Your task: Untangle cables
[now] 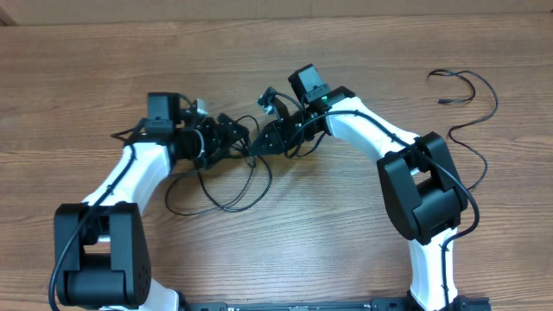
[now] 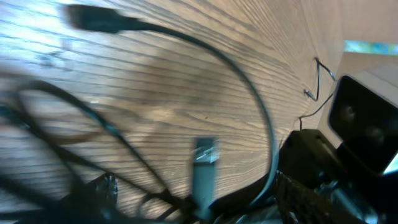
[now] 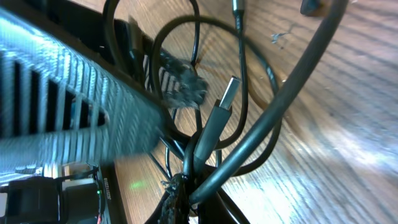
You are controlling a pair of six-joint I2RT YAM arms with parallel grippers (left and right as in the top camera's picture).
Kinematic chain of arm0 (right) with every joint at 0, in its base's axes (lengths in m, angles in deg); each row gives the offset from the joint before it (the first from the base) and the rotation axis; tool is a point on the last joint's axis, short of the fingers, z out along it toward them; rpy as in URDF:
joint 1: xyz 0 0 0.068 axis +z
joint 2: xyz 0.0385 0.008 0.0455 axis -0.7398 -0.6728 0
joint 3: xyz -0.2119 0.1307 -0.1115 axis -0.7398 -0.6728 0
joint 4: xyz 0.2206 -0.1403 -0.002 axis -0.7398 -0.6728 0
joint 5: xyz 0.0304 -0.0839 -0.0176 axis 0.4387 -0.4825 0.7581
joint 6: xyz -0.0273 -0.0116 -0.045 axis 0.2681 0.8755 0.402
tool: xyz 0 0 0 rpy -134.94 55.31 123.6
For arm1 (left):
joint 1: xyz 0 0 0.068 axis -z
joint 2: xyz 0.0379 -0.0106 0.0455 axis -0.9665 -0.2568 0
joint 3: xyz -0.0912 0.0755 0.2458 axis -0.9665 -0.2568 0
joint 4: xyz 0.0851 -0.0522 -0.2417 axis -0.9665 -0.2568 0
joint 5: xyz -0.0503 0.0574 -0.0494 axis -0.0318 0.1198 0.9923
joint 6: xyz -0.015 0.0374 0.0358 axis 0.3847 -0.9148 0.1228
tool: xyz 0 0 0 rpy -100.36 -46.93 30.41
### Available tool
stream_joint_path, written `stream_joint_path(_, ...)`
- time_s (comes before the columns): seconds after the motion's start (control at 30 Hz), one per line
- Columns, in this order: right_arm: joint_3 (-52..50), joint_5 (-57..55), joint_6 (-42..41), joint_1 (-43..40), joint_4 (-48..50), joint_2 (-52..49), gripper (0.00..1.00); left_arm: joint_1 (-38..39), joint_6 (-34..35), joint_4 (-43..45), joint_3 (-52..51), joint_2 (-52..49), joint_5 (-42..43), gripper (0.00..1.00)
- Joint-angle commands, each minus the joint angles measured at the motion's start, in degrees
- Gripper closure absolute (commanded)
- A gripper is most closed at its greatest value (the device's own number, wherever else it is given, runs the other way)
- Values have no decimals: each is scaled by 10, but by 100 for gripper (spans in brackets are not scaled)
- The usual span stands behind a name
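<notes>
- Overhead, the cables (image 1: pixel 226 192) are seen tangled on the bench (image 1: pixel 78 78) between both arms.
- The right claw (image 1: pixel 266 142) is clamped on them; the left claw (image 1: pixel 233 138) is wide open.
- Pulling apart is judged in hand; a single strand must be gripped next.

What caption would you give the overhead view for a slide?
Left claw and right claw face each other over tangled cables on a wooden table.

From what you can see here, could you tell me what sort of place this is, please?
Probably a robotics lab bench: a wooden table, two white arms mounted at its edge, and tangled black cables between them.
</notes>
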Motion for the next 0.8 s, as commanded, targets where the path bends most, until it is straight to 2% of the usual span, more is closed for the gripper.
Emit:
stream_joint_path(0.0, 1, 10, 7, 10, 3, 2, 96, 29, 71, 10, 6, 10, -74, 32)
stream_joint_path(0.1, 1, 10, 7, 10, 3, 2, 96, 41, 89, -7, 6, 10, -120, 96)
stream_joint_path(0.33, 1, -1, 7, 2, 2, 2, 96, 29, 91, -76, 6, 10, -199, 96)
stream_joint_path(0.63, 1, -26, -1, -26, -17, 2, 96, -34, 74, -122, 6, 10, -179, 96)
stream_joint_path(0.77, 1, -66, -49, -30, -18, 2, 96, -55, 49, -129, 6, 10, -161, 96)
